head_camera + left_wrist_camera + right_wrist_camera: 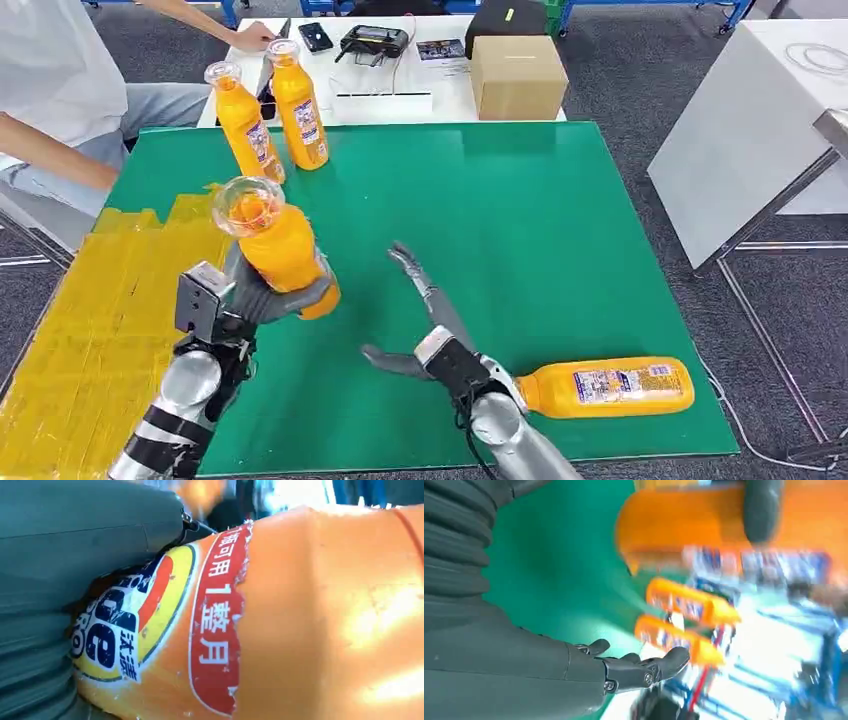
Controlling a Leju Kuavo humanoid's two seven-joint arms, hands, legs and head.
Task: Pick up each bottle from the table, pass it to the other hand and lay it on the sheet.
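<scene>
A tall orange plastic bottle with a clear round cap [277, 243] is held up off the desk by the left hand [262, 296], whose grey fingers are wrapped around its lower part. In the left wrist view the held bottle's yellow, blue and red label [150, 640] is seen pressed close against the hand. The right hand [432, 322] is held empty over the green mat [520, 230], with its fingers spread apart and stretched out toward the held bottle. The two hands are near each other but not touching.

It looks as if the bottle has been passed from one hand to the other. The pass is already done. No bottle is seen lying on the crinkly yellow sheet [95, 330] at the left side of the desk.

Four orange bottles are counted. One is in the left hand. Two orange bottles with white labels [272, 115] are standing up, side by side, at the far left of the mat. One orange bottle [606, 387] is lying on its side on the mat at the near right, just beside the right arm. So all four are still to be laid on the sheet.

Two robot hands are seen. A person's arm [205, 18] is seen at the far left, reaching over a white table.
</scene>
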